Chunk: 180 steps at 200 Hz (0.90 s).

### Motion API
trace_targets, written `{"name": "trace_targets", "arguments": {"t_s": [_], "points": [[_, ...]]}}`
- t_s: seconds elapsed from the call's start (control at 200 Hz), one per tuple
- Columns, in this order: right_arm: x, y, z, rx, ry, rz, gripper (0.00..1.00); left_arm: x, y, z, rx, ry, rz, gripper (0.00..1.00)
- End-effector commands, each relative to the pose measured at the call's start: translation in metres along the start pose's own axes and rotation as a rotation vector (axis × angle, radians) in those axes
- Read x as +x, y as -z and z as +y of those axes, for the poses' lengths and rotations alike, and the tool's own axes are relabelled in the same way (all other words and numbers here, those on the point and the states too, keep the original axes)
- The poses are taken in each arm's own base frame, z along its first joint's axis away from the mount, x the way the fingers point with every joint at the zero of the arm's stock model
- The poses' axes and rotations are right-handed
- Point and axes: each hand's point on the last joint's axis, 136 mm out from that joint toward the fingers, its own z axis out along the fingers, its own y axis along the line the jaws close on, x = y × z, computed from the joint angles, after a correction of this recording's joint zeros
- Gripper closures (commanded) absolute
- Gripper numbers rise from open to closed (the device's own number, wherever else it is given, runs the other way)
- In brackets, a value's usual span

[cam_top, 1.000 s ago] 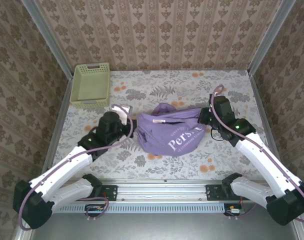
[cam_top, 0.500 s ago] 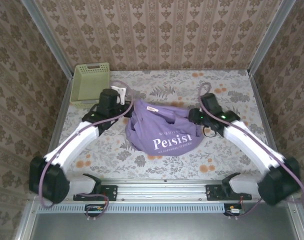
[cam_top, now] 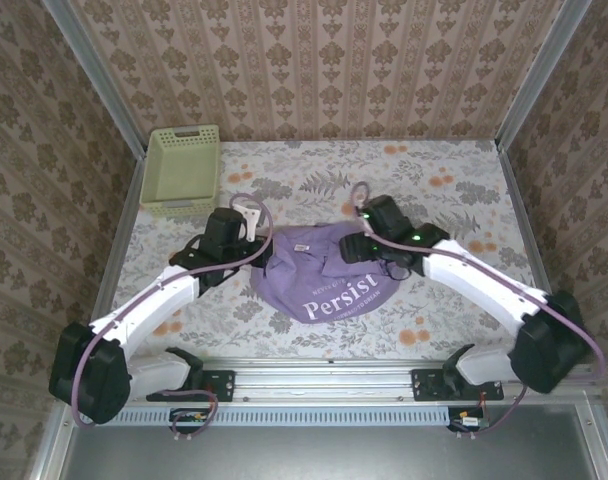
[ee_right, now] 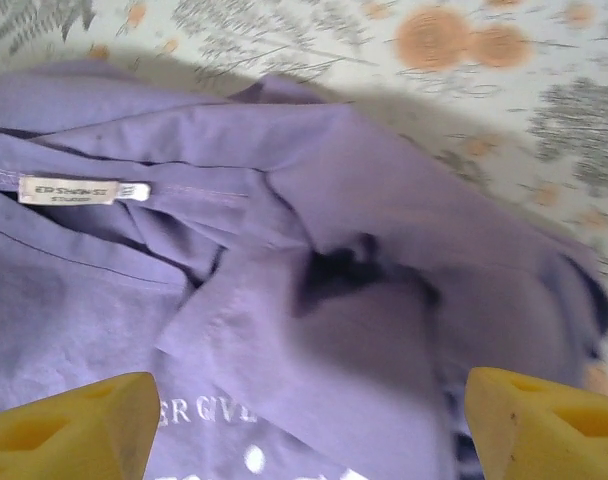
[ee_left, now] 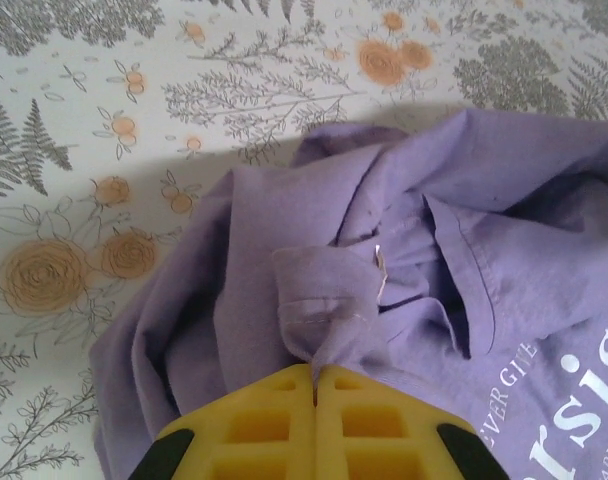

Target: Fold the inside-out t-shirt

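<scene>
Flatten before folding
The left fingers (ee_left: 254, 425) pinch shut on a fold of the inside-out t-shirt (cam_top: 329, 285), heaped mid-frame on the desk (cam_top: 454, 170); the right fingers (ee_right: 69, 420) gape above it, empty. Best they take an outer hem, then both pull apart.

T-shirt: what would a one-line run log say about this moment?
left gripper: shut on t-shirt | right gripper: open over t-shirt | t-shirt: bunched, not yet folded

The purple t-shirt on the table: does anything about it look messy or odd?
Yes. The t-shirt lies in a crumpled heap rather than flat, with folds overlapping and its white tag exposed. The left gripper is shut on one bunched fold; the right gripper hangs open above the cloth.
</scene>
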Motion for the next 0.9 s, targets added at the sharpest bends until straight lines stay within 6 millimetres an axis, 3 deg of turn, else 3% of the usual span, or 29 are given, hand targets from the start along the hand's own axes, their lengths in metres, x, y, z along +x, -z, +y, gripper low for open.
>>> {"name": "trace_targets", "arguments": {"t_s": [0.0, 0.255, 0.375, 0.45, 0.525, 0.6, 0.645, 0.785, 0.895], "points": [[-0.003, -0.021, -0.005, 0.097, 0.035, 0.05, 0.21, -0.001, 0.004, -0.001, 0.002, 0.009, -0.026, 1.0], [0.019, -0.056, -0.041, 0.325, 0.064, 0.203, 0.24, 0.001, 0.01, 0.0, 0.0, 0.013, -0.034, 1.0], [0.023, -0.063, -0.03, 0.264, 0.057, 0.234, 0.46, -0.005, 0.012, 0.002, -0.023, 0.016, -0.036, 1.0], [0.014, -0.049, -0.031, 0.267, 0.054, 0.195, 0.72, -0.016, 0.016, 0.004, -0.044, 0.027, -0.042, 1.0], [-0.008, -0.019, -0.035, 0.28, 0.057, 0.109, 0.92, -0.038, 0.025, 0.001, -0.049, 0.029, -0.077, 1.0], [-0.035, 0.025, -0.04, 0.282, 0.038, -0.011, 1.0, -0.069, 0.04, -0.006, -0.047, 0.02, -0.136, 1.0], [-0.05, 0.054, -0.045, 0.279, 0.01, -0.084, 1.0, -0.093, 0.053, -0.015, -0.034, 0.005, -0.182, 1.0], [-0.098, 0.171, -0.068, 0.169, -0.171, -0.381, 1.0, -0.173, 0.104, -0.046, -0.011, -0.06, -0.328, 1.0], [-0.121, 0.265, -0.071, 0.121, -0.214, -0.587, 1.0, -0.228, 0.17, -0.085, 0.05, -0.131, -0.478, 1.0]]}}
